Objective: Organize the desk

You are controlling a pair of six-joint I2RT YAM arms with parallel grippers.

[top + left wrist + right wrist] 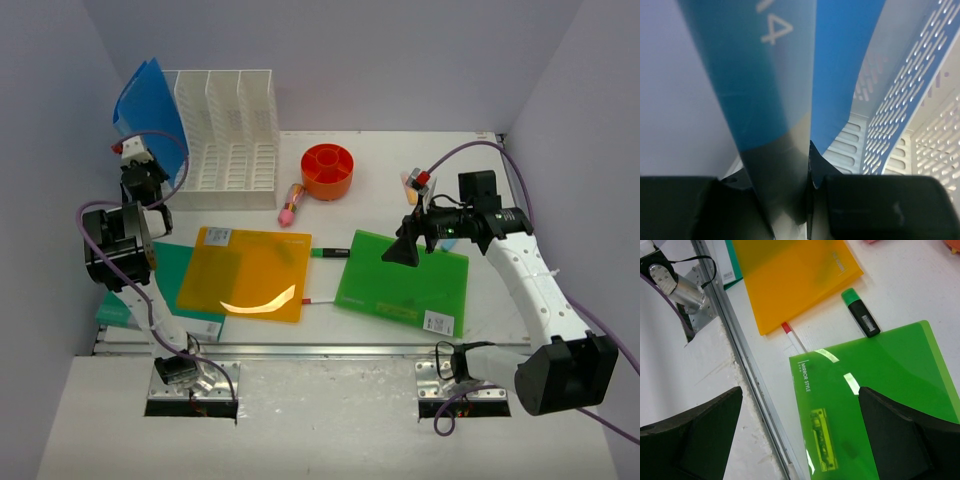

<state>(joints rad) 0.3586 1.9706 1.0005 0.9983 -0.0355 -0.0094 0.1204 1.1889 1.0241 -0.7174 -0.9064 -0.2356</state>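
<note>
On the white desk (400,150) lie an orange folder (245,272), a green folder (405,285) and a teal folder (180,270). Between the folders rest a green highlighter (330,252) and a red-capped pen (318,299). My left gripper (135,160) is shut on the lower edge of a blue folder (150,105), held upright against the left side of the white file rack (228,140). The left wrist view shows the blue folder (780,65) pinched at the left gripper (810,200), with the rack (920,125) beside it. My right gripper (800,390) hangs open above the green folder (880,405).
An orange round pot (328,170) and a pink marker (291,203) sit mid-desk behind the folders. A small object (412,180) lies near the right arm. A metal rail (300,348) runs along the front edge. Lavender walls close in on the left, back and right.
</note>
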